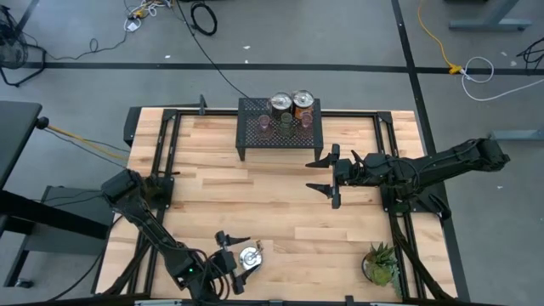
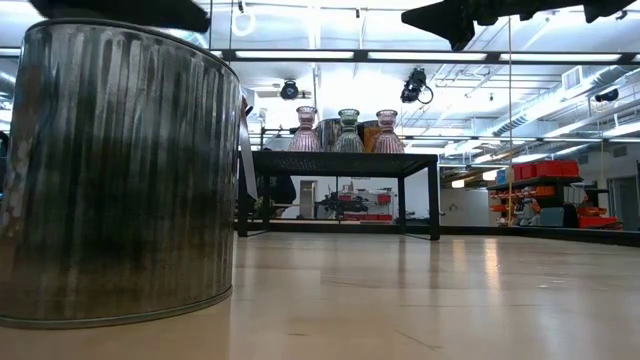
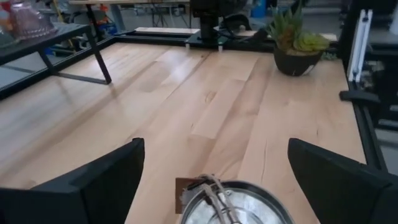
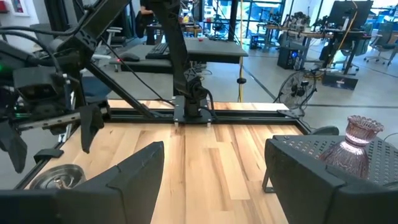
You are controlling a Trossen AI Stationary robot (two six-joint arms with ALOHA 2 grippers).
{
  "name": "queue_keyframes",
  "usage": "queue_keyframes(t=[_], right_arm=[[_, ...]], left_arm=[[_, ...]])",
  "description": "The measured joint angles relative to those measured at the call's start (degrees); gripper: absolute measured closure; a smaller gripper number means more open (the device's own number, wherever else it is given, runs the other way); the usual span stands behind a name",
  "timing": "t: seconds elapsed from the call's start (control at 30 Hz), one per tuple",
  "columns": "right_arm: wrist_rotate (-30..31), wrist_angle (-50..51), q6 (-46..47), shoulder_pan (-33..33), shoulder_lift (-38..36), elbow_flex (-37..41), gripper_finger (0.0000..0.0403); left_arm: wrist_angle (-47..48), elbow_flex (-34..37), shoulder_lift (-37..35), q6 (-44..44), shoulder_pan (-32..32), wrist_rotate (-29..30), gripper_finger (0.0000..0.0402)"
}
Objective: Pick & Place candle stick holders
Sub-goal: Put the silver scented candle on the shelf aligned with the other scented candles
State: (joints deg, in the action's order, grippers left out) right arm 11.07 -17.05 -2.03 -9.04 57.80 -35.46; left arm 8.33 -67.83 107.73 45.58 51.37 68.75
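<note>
In the lower middle of the high view, the left gripper point(image 1: 240, 252) is standing with its two dark fingers spread wide apart around a shiny silver round-topped candle stick holder point(image 1: 250, 258), which is sitting upright on the light wooden table point(image 1: 255, 204) near its front edge. The fingers are not touching the holder. In the left wrist view, the round silver top point(image 3: 229, 202) is showing at the bottom centre, with one dark finger point(image 3: 93, 183) on each side and bare wood between.

In the low view, this holder is filling the left part of the frame as a ribbed grey metal cylinder point(image 2: 115, 175).

At the upper middle of the high view, a black mesh metal rack point(image 1: 279, 126) is carrying the other holders: two larger ones with silver tops, one of them with an orange-copper body point(image 1: 303, 105), and three tiny cups. In the low view, the three cups are standing in a row on the rack, an olive-green one point(image 2: 348, 130) between two pinkish-brown ones point(image 2: 306, 129).

The right gripper point(image 1: 322, 174) is hanging in the centre right of the high view, over bare wood, with its fingers open and nothing between them.

A small spiky green potted plant point(image 1: 382, 262) is standing at the lower right.
</note>
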Motion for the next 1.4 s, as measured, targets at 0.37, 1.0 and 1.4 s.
queue_keyframes(t=[0.37,1.0,1.4], right_arm=[[0.0,0.0,0.0,0.0,0.0,0.0,0.0124],[0.0,0.0,0.0,0.0,0.0,0.0,0.0124],[0.0,0.0,0.0,0.0,0.0,0.0,0.0124]], left_arm=[[-0.9,0.0,1.8,5.2,0.3,-0.5,0.0003],[-2.2,0.0,6.9,10.8,0.4,1.2,0.0002],[-5.2,-0.1,10.6,13.6,0.7,4.6,0.0002]])
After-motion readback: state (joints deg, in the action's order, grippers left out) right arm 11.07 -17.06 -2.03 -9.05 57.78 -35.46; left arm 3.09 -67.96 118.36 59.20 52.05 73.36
